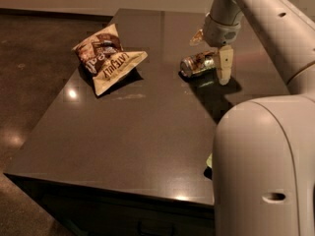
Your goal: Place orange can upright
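Observation:
The orange can [197,64] lies on its side on the dark table [128,132], toward the back right, with its silver end facing left. My gripper [211,51] hangs over the can's right end, pointing down. It is open, with one pale finger [225,65] in front of the can and to its right, and the other behind it. The can rests on the table and is not lifted.
One crinkled brown snack bag lies at the back left of the table. A small green object [209,160] shows at the front right edge, mostly hidden by my white arm [266,161], which fills the lower right.

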You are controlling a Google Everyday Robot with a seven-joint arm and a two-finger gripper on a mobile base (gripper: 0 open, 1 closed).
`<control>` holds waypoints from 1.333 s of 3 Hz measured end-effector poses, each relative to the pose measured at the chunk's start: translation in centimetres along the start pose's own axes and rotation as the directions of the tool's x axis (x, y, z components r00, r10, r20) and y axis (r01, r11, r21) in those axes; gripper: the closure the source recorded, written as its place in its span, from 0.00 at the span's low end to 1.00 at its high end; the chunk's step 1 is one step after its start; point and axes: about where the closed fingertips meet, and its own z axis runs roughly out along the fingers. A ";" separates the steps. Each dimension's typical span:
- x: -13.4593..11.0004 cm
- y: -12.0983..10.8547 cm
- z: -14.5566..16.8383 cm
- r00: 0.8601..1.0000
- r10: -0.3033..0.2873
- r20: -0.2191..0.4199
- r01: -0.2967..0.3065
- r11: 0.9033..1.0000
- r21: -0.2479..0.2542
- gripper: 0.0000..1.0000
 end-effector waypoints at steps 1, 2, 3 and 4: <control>0.4 -0.3 0.6 1.000 -0.001 -0.017 0.000 1.000 -0.006 0.21; 0.6 -0.4 0.6 1.000 -0.005 -0.030 0.004 1.000 -0.005 0.46; 1.4 -0.2 -0.9 0.998 -0.025 -0.051 0.027 0.999 0.035 0.77; 2.0 -0.3 -2.8 0.996 -0.044 -0.081 0.052 0.994 0.095 0.99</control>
